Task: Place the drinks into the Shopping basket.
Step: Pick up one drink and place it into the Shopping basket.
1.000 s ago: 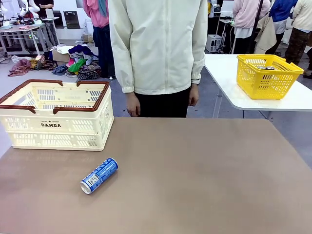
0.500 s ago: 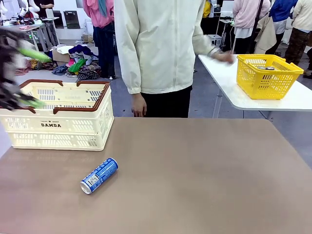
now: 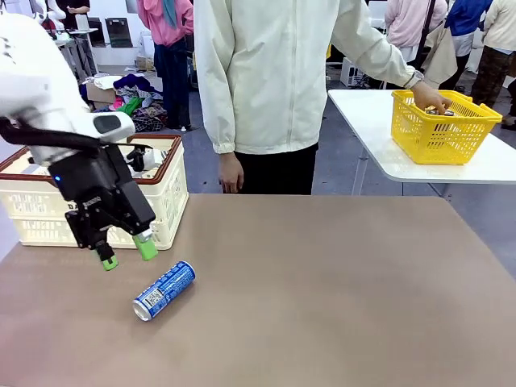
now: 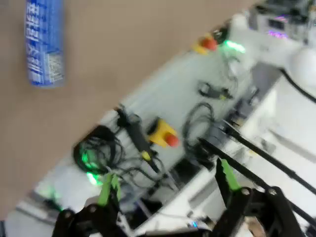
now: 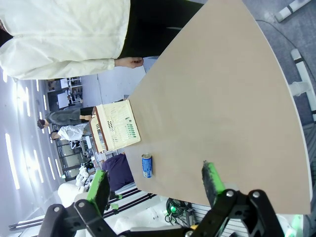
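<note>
Can (image 3: 164,290): blue, white print unreadable.
Left gripper (image 3: 127,255): just swung in near it, jaws apart.
Right gripper (image 5: 155,180): jaws apart.

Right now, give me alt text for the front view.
The left gripper hovers open above the brown table, beside a blue can lying on its side, with the cream Shopping basket behind it. Across the table, a person reaches one hand into a yellow basket on a white side table.

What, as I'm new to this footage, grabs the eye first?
The left gripper, fingers open, hovers close to a blue can lying on its side, near the cream basket. Farther off, a person's hand dips into a yellow basket.
</note>
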`<action>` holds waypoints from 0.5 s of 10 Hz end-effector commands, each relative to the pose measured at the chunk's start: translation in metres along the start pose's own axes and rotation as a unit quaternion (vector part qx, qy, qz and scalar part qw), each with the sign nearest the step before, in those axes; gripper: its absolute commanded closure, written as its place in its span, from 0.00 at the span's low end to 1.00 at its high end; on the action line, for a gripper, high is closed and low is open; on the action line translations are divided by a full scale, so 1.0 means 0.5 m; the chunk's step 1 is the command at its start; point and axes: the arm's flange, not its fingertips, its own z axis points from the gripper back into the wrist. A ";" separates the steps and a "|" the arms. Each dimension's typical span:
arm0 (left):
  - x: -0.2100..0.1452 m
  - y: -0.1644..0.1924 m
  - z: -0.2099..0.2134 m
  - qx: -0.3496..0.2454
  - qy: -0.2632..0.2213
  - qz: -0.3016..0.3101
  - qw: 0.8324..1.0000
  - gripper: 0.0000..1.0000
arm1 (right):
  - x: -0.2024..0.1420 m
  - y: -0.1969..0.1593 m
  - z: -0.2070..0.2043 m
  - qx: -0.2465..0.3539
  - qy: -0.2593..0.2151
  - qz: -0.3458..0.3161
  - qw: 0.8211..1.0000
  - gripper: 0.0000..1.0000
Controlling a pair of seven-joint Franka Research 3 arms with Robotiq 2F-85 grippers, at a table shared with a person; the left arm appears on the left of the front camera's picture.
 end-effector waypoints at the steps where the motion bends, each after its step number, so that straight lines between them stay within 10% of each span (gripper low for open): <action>1: -0.028 -0.021 0.016 -0.046 0.016 -0.002 0.999 0.00 | -0.005 0.000 0.004 -0.005 0.004 0.010 1.000 0.00; 5: -0.013 -0.010 0.004 -0.030 0.012 -0.008 0.999 0.00 | -0.005 0.000 0.004 -0.005 0.004 0.010 1.000 0.00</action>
